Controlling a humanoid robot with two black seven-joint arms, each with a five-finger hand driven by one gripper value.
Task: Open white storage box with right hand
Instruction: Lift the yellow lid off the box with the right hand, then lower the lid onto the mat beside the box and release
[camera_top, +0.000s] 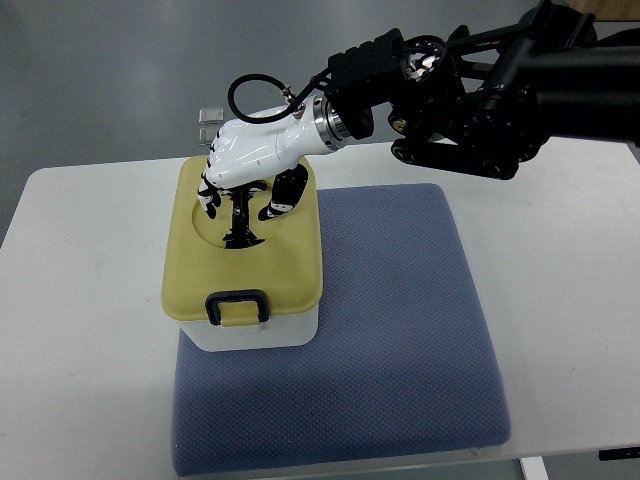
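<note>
**Right hand down on the lid, taking a grip to lift**

The tabletop (80, 260) carries a blue-grey mat (400, 330) that covers its middle and runs to the near edge. The white storage box (250, 335) stands on the mat's left side, toward the tabletop's left half, its yellow lid (200, 280) shut and a dark-framed latch (237, 306) on the side facing the near edge.

My right hand (245, 170) comes in from the far right and sits over the far part of the lid, above a round recess in its top. My fingers (240, 215) are curled downward, partly bent, not flat and not clenched; they reach into the recess and seem to touch the lid, and I am closing them on it.

To do this well, I judge I must hook my fingertips under a firm edge, check whether the front latch holds the lid down, and lift straight and slow so the box does not slide off the mat.
</note>
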